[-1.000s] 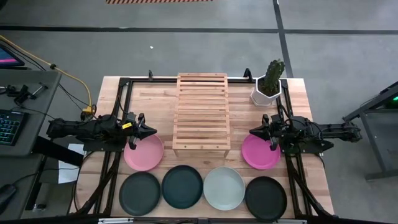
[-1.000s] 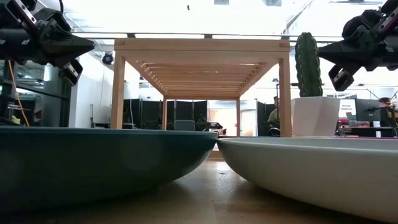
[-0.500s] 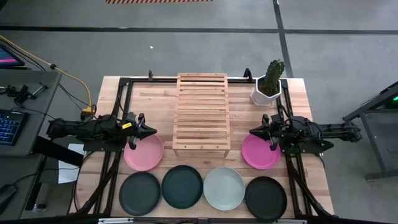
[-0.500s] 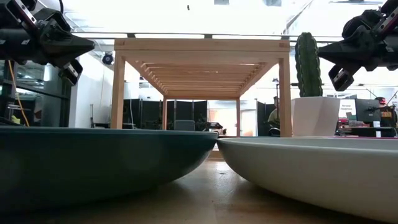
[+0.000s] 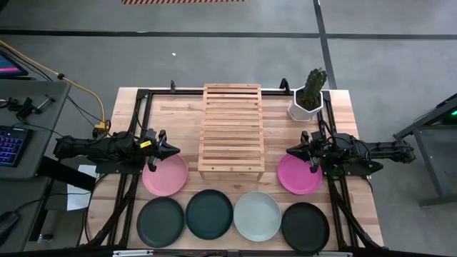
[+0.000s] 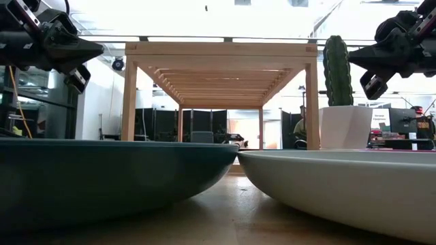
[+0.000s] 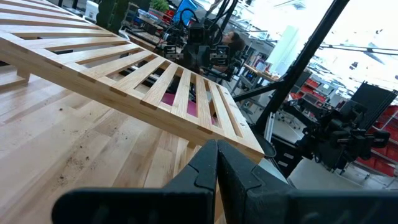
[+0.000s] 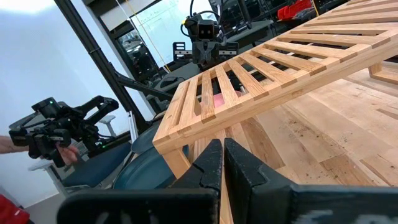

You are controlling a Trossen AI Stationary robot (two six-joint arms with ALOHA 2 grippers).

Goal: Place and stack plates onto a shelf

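Observation:
The slatted wooden shelf (image 5: 231,133) stands on its short legs mid-table. Two pink plates lie flat on either side of its near end: one on the left (image 5: 166,175), one on the right (image 5: 299,175). Along the near edge lie three dark plates (image 5: 161,222) (image 5: 209,213) (image 5: 305,227) and a pale mint plate (image 5: 257,215). My left gripper (image 5: 176,150) hovers shut above the left pink plate's far rim, pointing at the shelf. My right gripper (image 5: 289,151) hovers shut above the right pink plate's far rim, also pointing at the shelf.
A cactus in a white pot (image 5: 308,100) stands at the table's far right corner, beside the shelf. Black frame rails (image 5: 136,121) run along the table's sides. A desk with a keyboard (image 5: 14,143) sits left of the table. Bare planks lie between shelf and rails.

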